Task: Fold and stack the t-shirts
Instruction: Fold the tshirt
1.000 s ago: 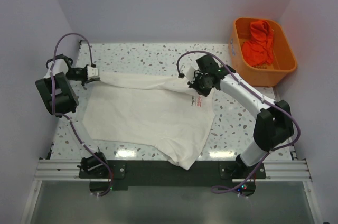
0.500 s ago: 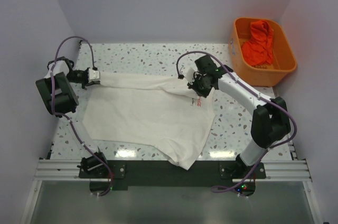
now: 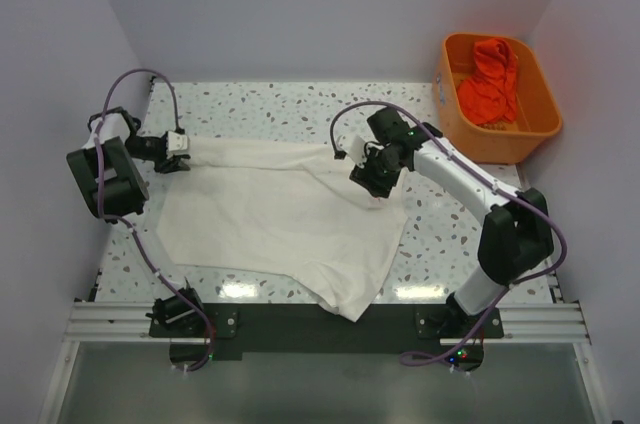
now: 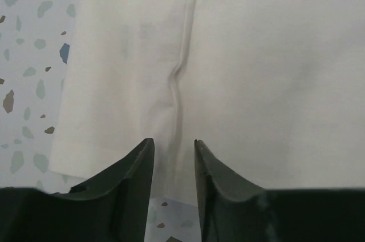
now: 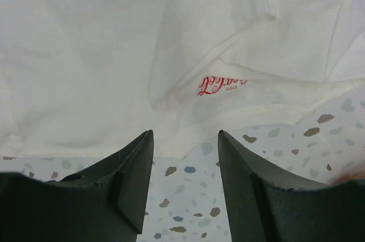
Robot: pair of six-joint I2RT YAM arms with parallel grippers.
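I see the speckled stone table [image 3: 270, 104] with the soft white cotton t-shirt [image 3: 280, 209] spread flat on it. The hard orange plastic tub [image 3: 545, 122] sits at the far right. My right gripper [image 5: 185, 136] is partly open over the shirt's edge, holding nothing. My left gripper [image 4: 174, 146] is open a crack, empty too. A second ago both pinched the shirt.

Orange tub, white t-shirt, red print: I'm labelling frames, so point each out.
orange tub [image 3: 505, 147], top view, front wall.
white t-shirt [image 3: 270, 214], top view, middle of body.
red print [image 5: 221, 85], right wrist view, script's middle.
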